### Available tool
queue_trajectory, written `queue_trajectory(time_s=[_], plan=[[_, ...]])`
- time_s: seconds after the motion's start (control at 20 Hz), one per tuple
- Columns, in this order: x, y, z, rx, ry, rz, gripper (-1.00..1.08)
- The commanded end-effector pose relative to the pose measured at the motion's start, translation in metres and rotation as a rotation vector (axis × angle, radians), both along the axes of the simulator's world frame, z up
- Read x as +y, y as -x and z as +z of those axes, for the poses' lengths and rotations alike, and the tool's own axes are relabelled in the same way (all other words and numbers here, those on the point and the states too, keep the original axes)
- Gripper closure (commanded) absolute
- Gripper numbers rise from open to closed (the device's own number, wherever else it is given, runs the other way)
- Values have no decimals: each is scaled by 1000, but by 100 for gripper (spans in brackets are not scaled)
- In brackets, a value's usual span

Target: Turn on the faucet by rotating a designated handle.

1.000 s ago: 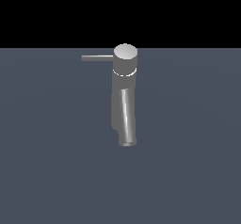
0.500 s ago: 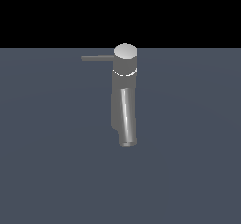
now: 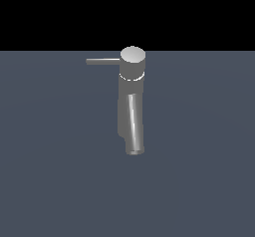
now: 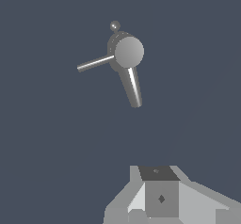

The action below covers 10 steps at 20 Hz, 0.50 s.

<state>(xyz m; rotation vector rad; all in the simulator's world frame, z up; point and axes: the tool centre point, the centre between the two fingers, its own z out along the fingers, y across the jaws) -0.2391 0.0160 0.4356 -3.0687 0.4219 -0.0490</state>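
Well apart from the tool (image 4: 162,199), out ahead of it on the slate-blue table (image 3: 50,181), stands the faucet (image 3: 132,101). The handle (image 3: 103,60) juts sideways from its round cap, toward the exterior view's left. Whether the tool is released or clenched, I cannot tell; nothing touches it.

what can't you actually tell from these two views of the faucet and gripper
- Gripper: absent from the exterior view; the wrist view's edge cuts it off, so its fingertips and whether it is open or shut cannot be told.
- Faucet base: in the exterior view the spout covers the lower body.
- Handle: both views show it, but not whether the faucet is on.
- Small knob behind the cap: too small to identify, wrist view only.
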Motion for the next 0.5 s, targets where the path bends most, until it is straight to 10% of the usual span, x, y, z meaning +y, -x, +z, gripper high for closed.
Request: queue_trajectory(time_s=[0.0,0.45], plan=[[6,-5,-11,-23,-22,-69,108],[28,-29,-47,-109,-98,-310,108]])
